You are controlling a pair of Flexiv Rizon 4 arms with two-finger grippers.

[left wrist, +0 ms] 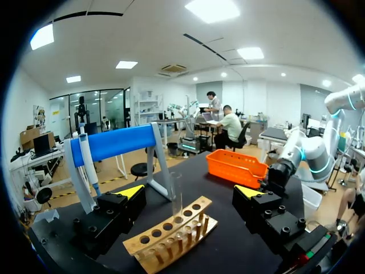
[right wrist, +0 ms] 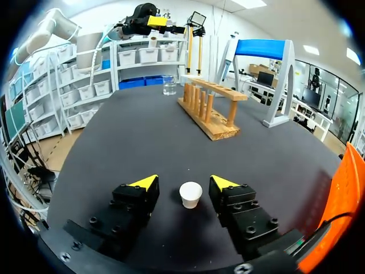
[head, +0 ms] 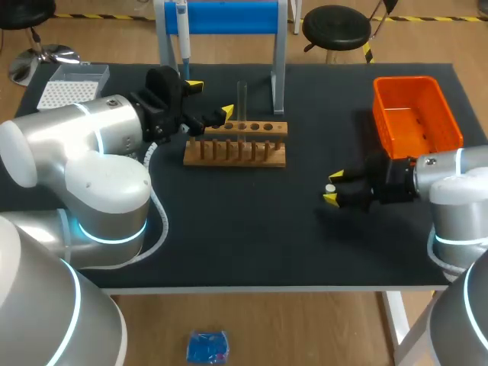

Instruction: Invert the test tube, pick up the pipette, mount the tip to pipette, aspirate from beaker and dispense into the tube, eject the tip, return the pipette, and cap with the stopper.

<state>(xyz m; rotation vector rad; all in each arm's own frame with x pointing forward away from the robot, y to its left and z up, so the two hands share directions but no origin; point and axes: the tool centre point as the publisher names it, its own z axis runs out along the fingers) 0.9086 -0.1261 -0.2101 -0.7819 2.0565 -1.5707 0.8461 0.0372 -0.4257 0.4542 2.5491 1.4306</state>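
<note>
My right pincer [right wrist: 183, 182] stands wide around the one white stopper [right wrist: 190, 195], not touching it, on open bench [head: 229, 229]. My left pincer [head: 210, 99], also wide, faces the single upright test tube [head: 242, 103] in the rack [head: 236, 151].

Tube [head: 242, 103] upright in rack [head: 236, 152], white stopper [right wrist: 190, 194] upright

The matte black tabletop [head: 252, 229] is brightly and evenly lit from overhead. Faint, soft-edged shadows are cast beside the slotted wooden tube rack [head: 235, 152] and under the right pincer [head: 331, 192]. Broad soft highlights are carried on the rounded silver left arm [head: 107, 183]. A soft shadow is seen on the tabletop around the small white stopper [right wrist: 190, 194].
</note>
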